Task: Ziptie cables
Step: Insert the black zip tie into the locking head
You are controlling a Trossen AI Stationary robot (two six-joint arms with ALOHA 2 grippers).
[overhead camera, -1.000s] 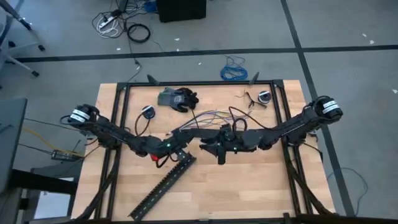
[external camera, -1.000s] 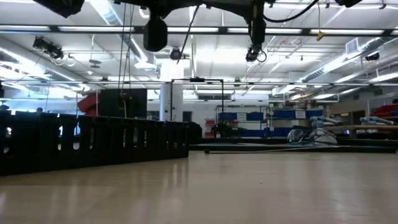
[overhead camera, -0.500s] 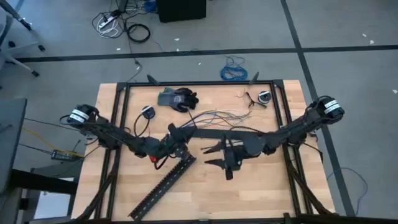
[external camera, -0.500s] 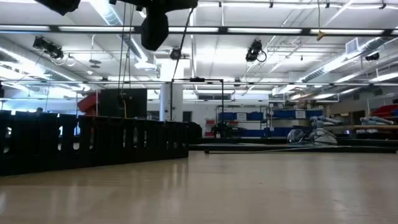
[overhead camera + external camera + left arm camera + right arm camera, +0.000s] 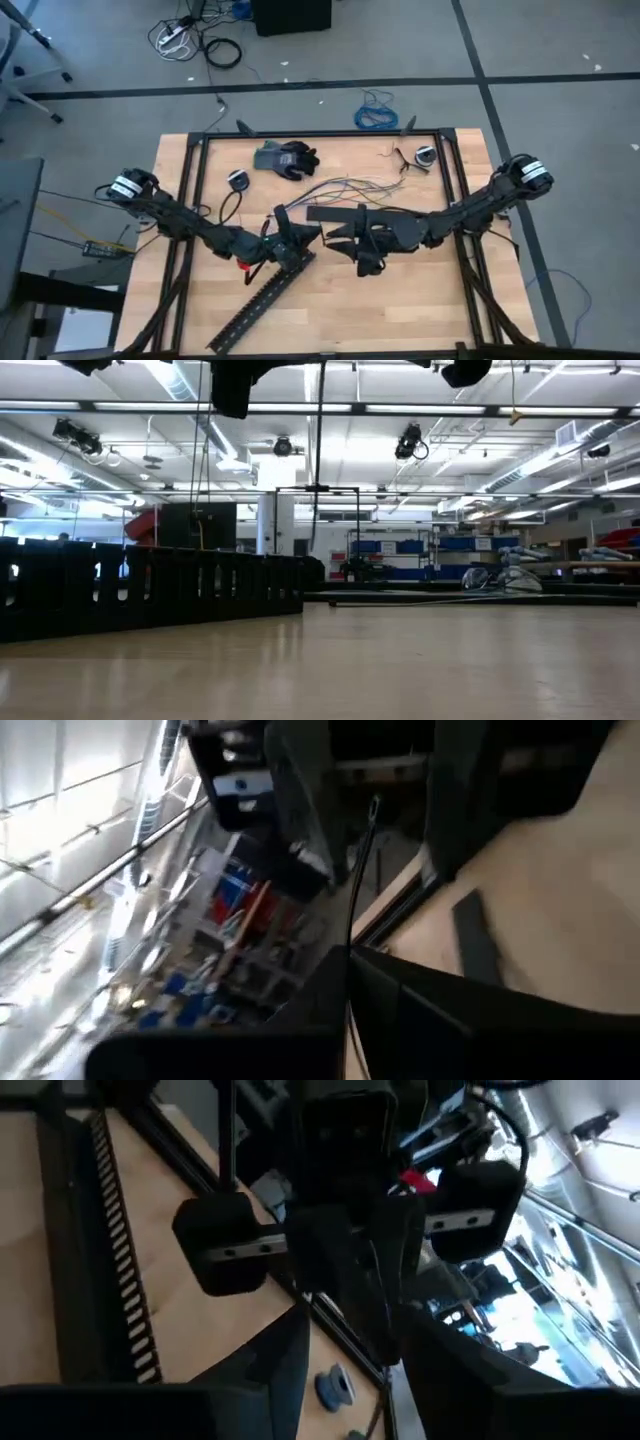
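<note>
1. The left gripper (image 5: 292,236) hangs over the middle of the wooden table (image 5: 400,310), a little toward 9 o'clock from the centre. Seen from the left wrist camera, its two fingers stand close together, so the jaws are nearly shut. A thin dark strand (image 5: 358,870) runs between its fingers in its own wrist view, but I cannot tell whether it rests on either of them.
2. A long black slotted strip (image 5: 262,297) lies slantwise on the table at about 7 o'clock from the left gripper, its upper end just under it.
3. A dark glove (image 5: 286,158) lies near the far edge, at 12 o'clock from the left gripper.
4. The cables (image 5: 345,186), thin strands in purple, green, grey and dark, fan out loose on the wood at about 1 o'clock from the left gripper and 12 o'clock from the right one, touched by neither.
5. The right gripper (image 5: 345,240) sits just to the 3 o'clock side of the left one, facing it. Its fingers are spread, with a thin dark strand showing between them.
</note>
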